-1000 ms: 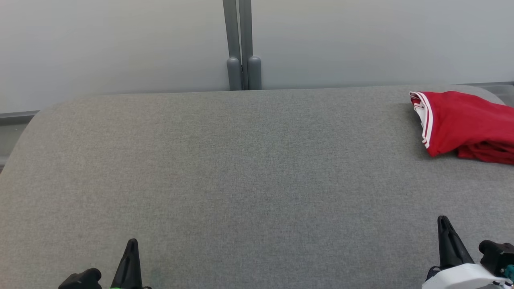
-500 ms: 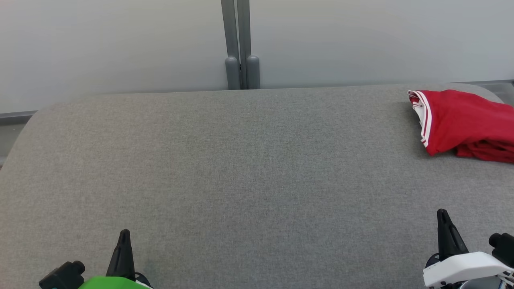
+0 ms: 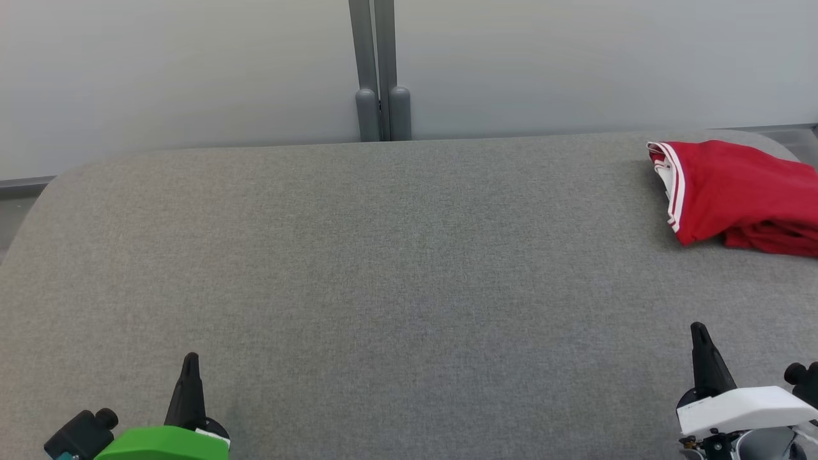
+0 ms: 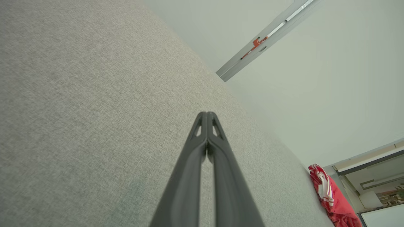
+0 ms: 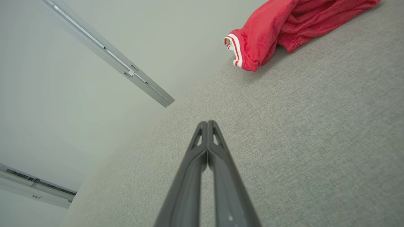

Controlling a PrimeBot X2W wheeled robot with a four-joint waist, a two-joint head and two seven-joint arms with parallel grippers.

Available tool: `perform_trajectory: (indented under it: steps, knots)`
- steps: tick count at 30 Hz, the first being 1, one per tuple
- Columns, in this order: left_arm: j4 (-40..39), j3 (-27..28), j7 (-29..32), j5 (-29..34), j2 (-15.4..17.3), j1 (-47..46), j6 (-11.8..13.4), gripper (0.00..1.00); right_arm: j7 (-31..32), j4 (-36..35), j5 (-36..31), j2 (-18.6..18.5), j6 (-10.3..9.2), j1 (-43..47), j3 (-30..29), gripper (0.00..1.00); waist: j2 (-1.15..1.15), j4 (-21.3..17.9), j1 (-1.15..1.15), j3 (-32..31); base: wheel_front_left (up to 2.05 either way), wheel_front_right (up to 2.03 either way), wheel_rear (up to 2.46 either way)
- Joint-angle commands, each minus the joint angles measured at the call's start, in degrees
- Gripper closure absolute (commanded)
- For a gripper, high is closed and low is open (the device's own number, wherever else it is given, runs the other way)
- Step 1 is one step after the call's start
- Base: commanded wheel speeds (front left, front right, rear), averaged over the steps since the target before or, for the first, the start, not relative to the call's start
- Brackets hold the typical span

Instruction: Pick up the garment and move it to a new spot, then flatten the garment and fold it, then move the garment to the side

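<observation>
A wide surface [image 3: 409, 255] covered in grey woven cloth stretches across the head view, its far corners rounded. The cloth lies smooth, without folds or marks. One thing lies directly on it: a red garment [image 3: 735, 191], near the far right corner and close to the far edge. It is bundled in loose layers rather than spread flat, and a hem with white stripes faces the middle of the surface. Its right end runs past the edge of the head view. The lower layers look rumpled.
</observation>
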Motion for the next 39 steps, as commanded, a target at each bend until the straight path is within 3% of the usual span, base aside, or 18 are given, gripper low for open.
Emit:
perform_trajectory:
  steps: [1, 39]
  knots:
    - [-0.78, 0.49, 0.49, -1.74, 0.24, -1.8, -0.3, 1.0, 0.43, -0.4, 2.09, -0.27, -0.02, -1.53, 0.09, 1.0, 0.0, -0.02, 0.0, 0.02, 0.0, 0.0, 0.0]
    - [-1.08, 2.87, 6.67, -25.21, 0.38, -5.85, -0.61, 1.0, 6.67, 1.55, 30.05, -0.14, -0.02, -5.97, 0.8, 1.0, 0.0, -0.83, 0.0, 0.51, 0.0, 0.0, 0.0]
